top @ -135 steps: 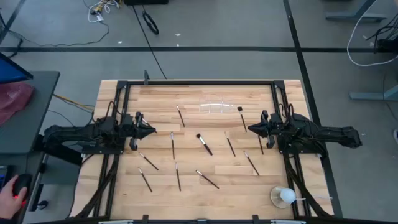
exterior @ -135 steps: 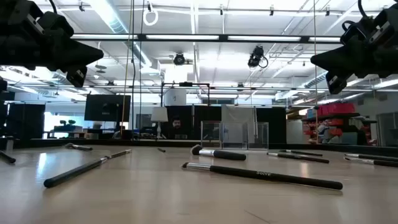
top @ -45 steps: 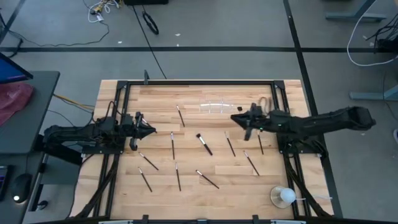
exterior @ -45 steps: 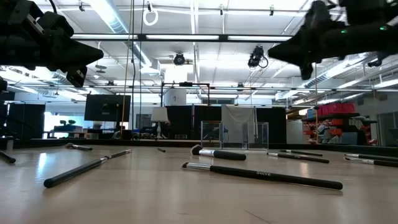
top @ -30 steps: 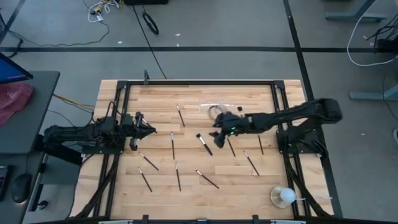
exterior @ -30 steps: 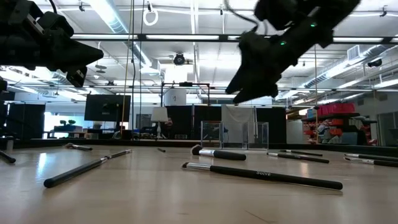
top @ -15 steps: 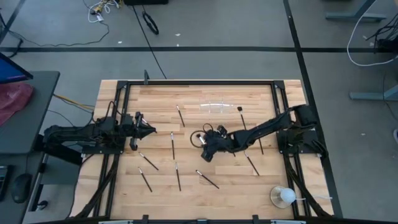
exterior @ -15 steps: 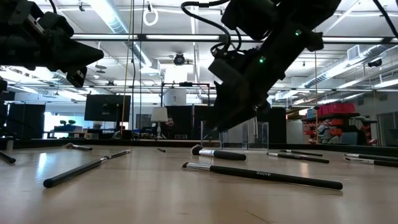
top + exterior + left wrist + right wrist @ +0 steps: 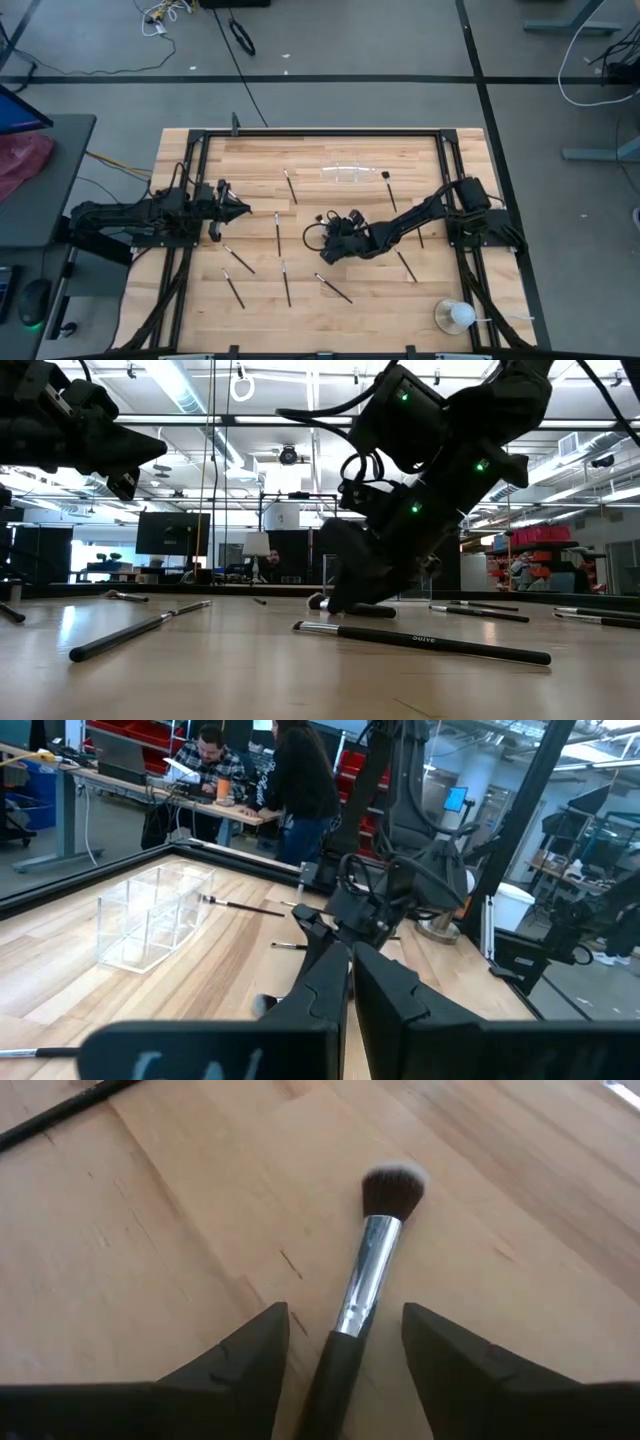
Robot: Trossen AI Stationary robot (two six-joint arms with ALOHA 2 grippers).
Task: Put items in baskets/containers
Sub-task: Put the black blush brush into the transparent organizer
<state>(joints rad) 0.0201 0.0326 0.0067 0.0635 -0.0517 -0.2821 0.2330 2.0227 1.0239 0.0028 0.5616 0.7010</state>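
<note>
While the left arm waits at its own side of the table, the right gripper [image 9: 345, 1345] is reached out to the middle of the wooden table [image 9: 310, 290] and tipped steeply down over one brush [image 9: 365, 1295]. Its two dark fingers [image 9: 240, 1360] are spread apart, one on each side of the brush's black handle, with the silver ferrule and the dark, white-tipped bristle tuft lying just ahead of the fingertips. From the wrist view the fingers straddle the handle without pinching it; whether they touch the wood cannot be told. In the low view the right gripper [image 9: 345, 595] hangs right at the tabletop, hiding only the middle of that brush, and a second brush [image 9: 420, 641] lies on the wood just in front of it, nearer the camera. From above, the right gripper [image 9: 332, 248] sits among the scattered brushes, which lie flat on the table on all sides of it, none in the organizer. The clear organizer [image 9: 350, 173] stands near the far edge of the table, well beyond the gripper. A white ball [image 9: 460, 316] on a clear base sits at the near right corner, well apart from the gripper. The left gripper [image 9: 243, 211], hovering above the table's left side, has its fingers pressed together and carries nothing.
</note>
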